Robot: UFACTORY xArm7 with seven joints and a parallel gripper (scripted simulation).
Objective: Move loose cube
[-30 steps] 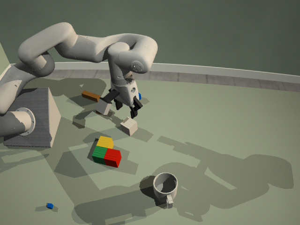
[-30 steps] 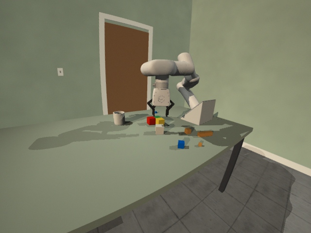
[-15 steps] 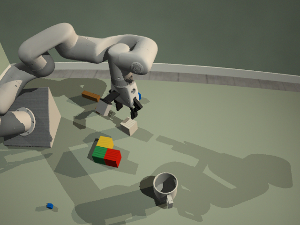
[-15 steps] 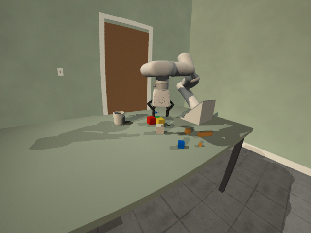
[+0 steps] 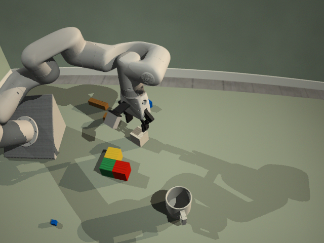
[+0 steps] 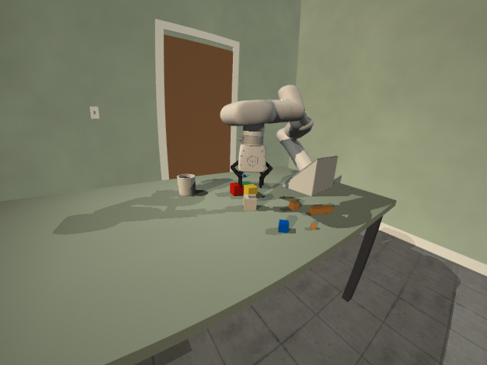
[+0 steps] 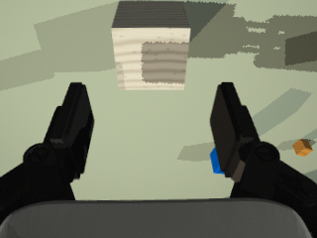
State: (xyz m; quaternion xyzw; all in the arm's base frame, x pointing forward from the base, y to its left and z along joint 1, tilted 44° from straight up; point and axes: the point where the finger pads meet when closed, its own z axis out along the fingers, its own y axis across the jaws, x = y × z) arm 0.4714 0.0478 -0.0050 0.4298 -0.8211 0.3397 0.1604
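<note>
Filling much of the view, a grey-green table [image 5: 274, 130] [image 6: 137, 267] [image 7: 134, 164] carries everything. Over it bends the white xArm 7 [image 5: 91, 54] [image 6: 263, 111], mounted on a wedge-shaped pedestal [image 5: 43, 104] [image 6: 326, 176]. Its gripper [image 5: 136, 122] [image 6: 250, 184] [image 7: 152, 101] hangs with fingers wide apart, nothing between them. The grey-white mug [image 5: 170, 207] [image 6: 186, 185] stands upright, well apart from the cubes. The loose whitish wood-grained cube [image 5: 139, 138] [image 6: 249, 203] [image 7: 151, 57] sits on the table beyond the fingertips, separate from the touching yellow [image 5: 113, 153] [image 6: 250, 190], green [image 5: 107, 164] [image 6: 246, 182] and red cubes [image 5: 121, 169] [image 6: 236, 189]; the corner between yellow and red is open. Smaller, a blue block [image 5: 53, 222] [image 6: 244, 176] lies beyond the green cube.
</note>
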